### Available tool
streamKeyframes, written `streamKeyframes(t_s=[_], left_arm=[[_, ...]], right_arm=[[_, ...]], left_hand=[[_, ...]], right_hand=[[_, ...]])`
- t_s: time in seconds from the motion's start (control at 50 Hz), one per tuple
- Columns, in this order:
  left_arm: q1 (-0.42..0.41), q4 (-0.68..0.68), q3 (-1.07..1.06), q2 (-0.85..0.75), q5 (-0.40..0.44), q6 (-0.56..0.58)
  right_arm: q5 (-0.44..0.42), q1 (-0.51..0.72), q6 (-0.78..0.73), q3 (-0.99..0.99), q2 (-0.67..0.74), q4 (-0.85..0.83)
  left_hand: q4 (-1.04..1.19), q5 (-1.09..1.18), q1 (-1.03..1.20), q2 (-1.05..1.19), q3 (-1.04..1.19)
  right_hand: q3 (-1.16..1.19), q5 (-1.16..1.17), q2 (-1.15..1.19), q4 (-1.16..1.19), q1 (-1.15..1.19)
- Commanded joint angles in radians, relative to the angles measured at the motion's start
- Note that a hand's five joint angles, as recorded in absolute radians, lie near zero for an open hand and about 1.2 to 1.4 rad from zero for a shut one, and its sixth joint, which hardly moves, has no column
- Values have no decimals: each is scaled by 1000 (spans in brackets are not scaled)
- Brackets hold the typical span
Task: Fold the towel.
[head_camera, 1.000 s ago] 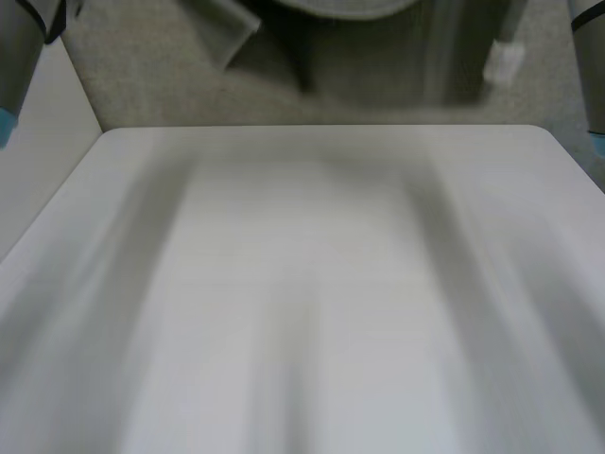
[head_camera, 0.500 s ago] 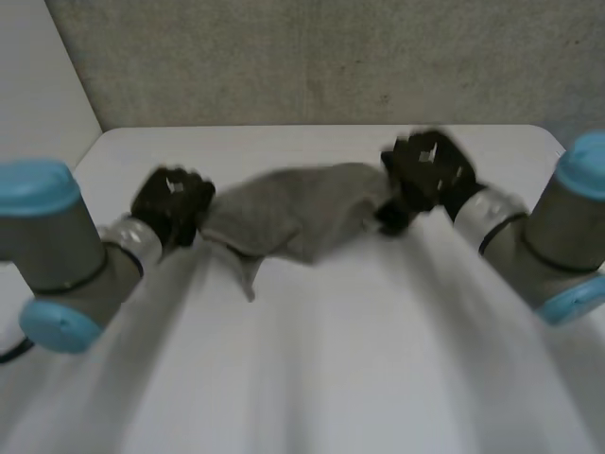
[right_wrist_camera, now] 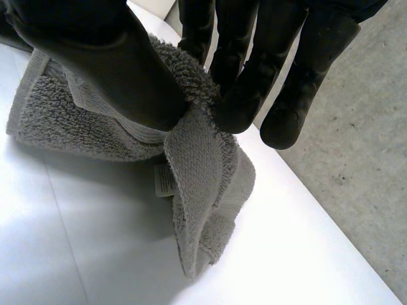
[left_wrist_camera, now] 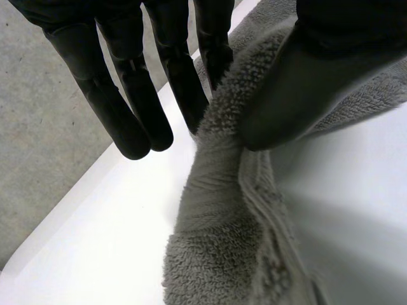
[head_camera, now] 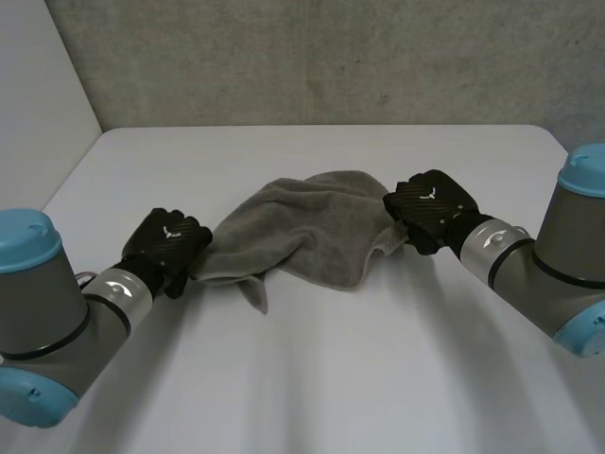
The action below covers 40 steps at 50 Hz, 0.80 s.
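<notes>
A crumpled grey towel [head_camera: 302,227] lies on the white table [head_camera: 312,378], stretched between my two hands. My left hand [head_camera: 168,244] is at its left end. There a raised fold of towel [left_wrist_camera: 216,222] runs up between the thumb [left_wrist_camera: 299,82] and one finger, which pinch it, while the other fingers [left_wrist_camera: 127,108] stand straight beside it. My right hand [head_camera: 430,206] is at the towel's right end. Its thumb [right_wrist_camera: 114,63] and fingertips pinch a bunched edge of towel [right_wrist_camera: 203,184], whose corner hangs down to the table.
A small white label [right_wrist_camera: 164,180] is sewn at the towel's edge under my right hand. The table's far edge [head_camera: 321,126] meets a grey wall, and a white panel [head_camera: 38,113] stands at the left. Bare tabletop lies in front of the towel.
The head view has stayed still, while both hands and the towel have come down towards the table. Since half a second ago, both hands and the towel sit lower in the view.
</notes>
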Motion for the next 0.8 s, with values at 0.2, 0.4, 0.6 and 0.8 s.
streamKeyframes(t_s=[0.2, 0.4, 0.6, 0.8], left_arm=[[6, 3, 6, -56, -3, 5], [6, 3, 26, -63, -2, 5], [9, -17, 54, 184, -12, -15], [78, -199, 141, 442, -3, -119]], right_arm=[[-4, -7, -4, 11, 1, -2], [7, -7, -4, 1, 1, -2], [15, -9, 16, -48, -218, 98], [-18, -233, 25, -271, -373, 565]], left_hand=[[-322, -522, -361, -322, -325], [121, -79, 82, 121, 118], [121, -79, 82, 121, 118], [121, -79, 82, 121, 118]], right_hand=[[61, 63, 100, 65, 81], [61, 63, 100, 65, 81], [61, 63, 100, 65, 81], [61, 63, 100, 65, 81]])
